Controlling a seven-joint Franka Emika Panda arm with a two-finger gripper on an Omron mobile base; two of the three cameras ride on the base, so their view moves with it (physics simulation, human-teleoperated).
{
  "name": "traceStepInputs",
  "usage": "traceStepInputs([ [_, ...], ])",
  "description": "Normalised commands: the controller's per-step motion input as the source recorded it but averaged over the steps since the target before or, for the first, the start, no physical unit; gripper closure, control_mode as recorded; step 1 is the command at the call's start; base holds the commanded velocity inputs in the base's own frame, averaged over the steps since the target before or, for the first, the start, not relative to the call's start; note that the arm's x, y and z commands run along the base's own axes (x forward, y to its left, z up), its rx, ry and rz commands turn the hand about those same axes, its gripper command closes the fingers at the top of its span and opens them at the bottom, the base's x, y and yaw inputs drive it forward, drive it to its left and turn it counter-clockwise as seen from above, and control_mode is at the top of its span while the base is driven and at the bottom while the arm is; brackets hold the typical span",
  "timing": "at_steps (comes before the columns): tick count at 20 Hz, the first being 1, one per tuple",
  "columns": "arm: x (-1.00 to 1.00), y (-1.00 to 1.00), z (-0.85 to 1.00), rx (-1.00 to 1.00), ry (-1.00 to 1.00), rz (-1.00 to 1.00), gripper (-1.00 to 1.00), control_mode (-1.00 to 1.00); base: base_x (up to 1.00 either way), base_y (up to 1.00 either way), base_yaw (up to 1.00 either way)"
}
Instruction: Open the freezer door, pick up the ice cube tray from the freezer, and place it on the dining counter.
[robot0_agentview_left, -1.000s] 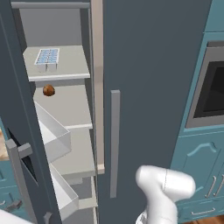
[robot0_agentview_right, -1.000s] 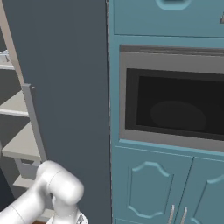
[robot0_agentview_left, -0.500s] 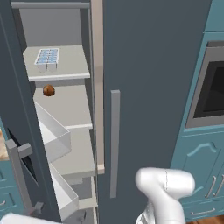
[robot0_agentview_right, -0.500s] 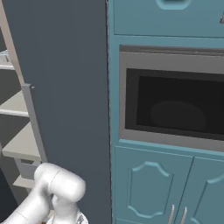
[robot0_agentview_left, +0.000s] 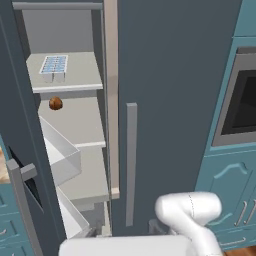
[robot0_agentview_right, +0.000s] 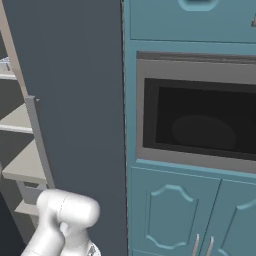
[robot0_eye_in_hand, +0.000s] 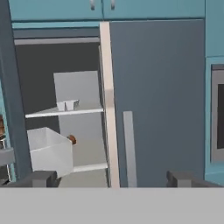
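Freezer door (robot0_agentview_left: 17, 150) swung wide; ice cube tray (robot0_agentview_left: 53, 64) unobstructed

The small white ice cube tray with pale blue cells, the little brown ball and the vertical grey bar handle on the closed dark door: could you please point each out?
Ice cube tray (robot0_agentview_left: 53, 65), left base view: its blue grid top.
Brown ball (robot0_agentview_left: 55, 103), left base view: its middle.
Grey bar handle (robot0_agentview_left: 130, 165), left base view: mid-length of the bar.
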Motion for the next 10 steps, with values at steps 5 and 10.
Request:
traceStepInputs([
  [5, 0.05, -0.63, 0.36, 0.07, 0.00, 0.28, -1.00, -1.00, 0.00, 0.00, 0.00],
  [10, 0.13, -0.48, 0.36, 0.07, 0.00, 0.28, -1.00, -1.00, 0.00, 0.00, 0.00],
])
